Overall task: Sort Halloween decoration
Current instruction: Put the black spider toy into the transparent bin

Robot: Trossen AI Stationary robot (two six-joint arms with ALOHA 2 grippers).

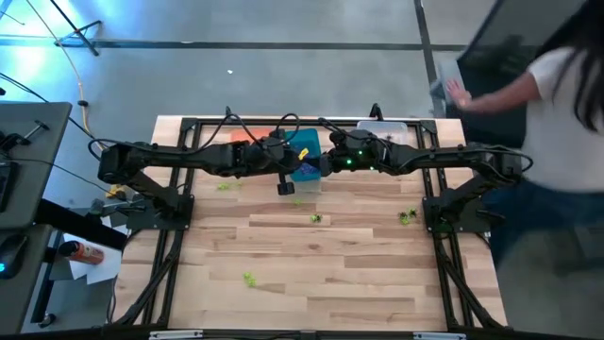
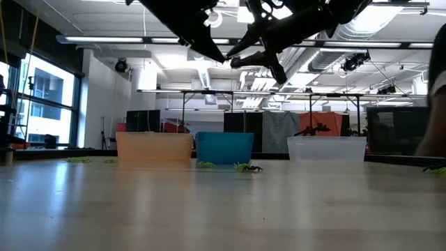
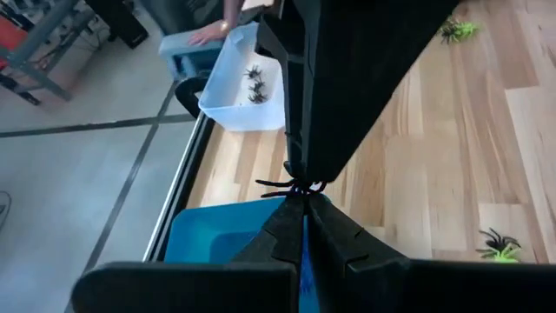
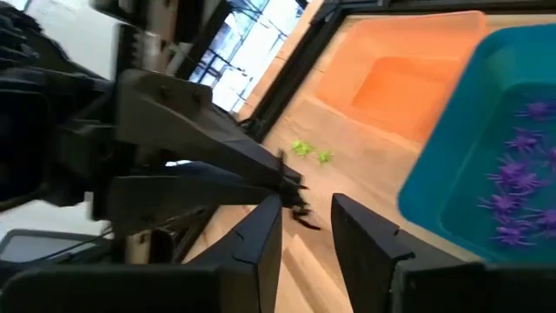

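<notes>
You're mid-sort, and there's a handover going on above the table. Your left gripper (image 3: pixel 303 196) has its fingers pressed together on a black spider (image 3: pixel 291 185), held up over the teal bin (image 1: pixel 304 154). Your right gripper (image 4: pixel 306 217) comes in from the right, fingers parted with a gap between them, the spider's legs just at their tips; whether it has hold yet, you cannot tell.

What's done so far: purple spiders (image 4: pixel 512 183) lie in the teal bin, and a few black spiders (image 3: pixel 254 83) sit in the clear bin (image 3: pixel 228 104) at the far right. Inside the orange bin (image 4: pixel 404 74) nothing shows from here.

What's left: yellow-green pieces scattered on the table (image 1: pixel 359 283) — one near the front left (image 1: pixel 249 279), one mid-table (image 1: pixel 315 218), one to the right (image 1: pixel 407 216), two by the far left (image 1: pixel 225 186). So you're probably around halfway, with the black one likely bound for the clear bin.

A person (image 1: pixel 566 104) stands beyond the far right corner.
</notes>
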